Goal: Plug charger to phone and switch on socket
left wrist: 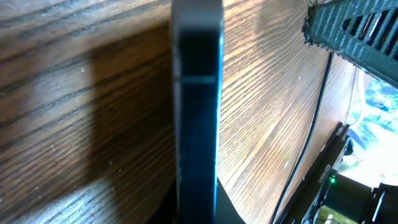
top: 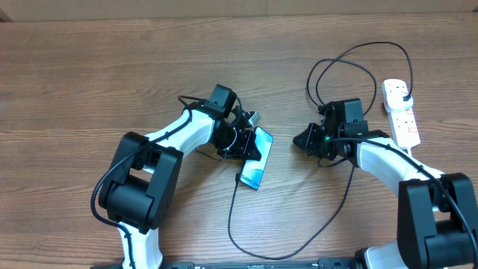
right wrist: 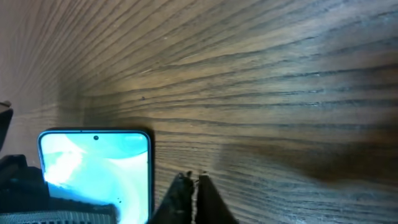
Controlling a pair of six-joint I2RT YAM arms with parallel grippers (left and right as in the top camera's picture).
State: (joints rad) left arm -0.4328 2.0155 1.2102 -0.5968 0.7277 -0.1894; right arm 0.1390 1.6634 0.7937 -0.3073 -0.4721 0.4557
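Observation:
The phone (top: pixel 258 158), light blue screen and dark rim, stands tilted on its long edge at the table's middle. My left gripper (top: pixel 243 140) is shut on it; the left wrist view shows its dark edge (left wrist: pixel 196 112) running up between the jaws. The charger cable (top: pixel 246 250) runs from the phone's lower end in a loop along the front, past my right arm, and its black plug (top: pixel 405 96) sits in the white socket strip (top: pixel 401 118). My right gripper (top: pixel 306 139) is shut with nothing seen in it, low over the wood to the right of the phone. In the right wrist view the fingertips (right wrist: pixel 191 180) are beside the screen (right wrist: pixel 99 165).
The cable makes a large loop (top: pixel 358 52) at the back right, behind my right arm. A thin stretch of cable (left wrist: pixel 311 124) crosses the wood in the left wrist view. The strip lies near the table's right edge.

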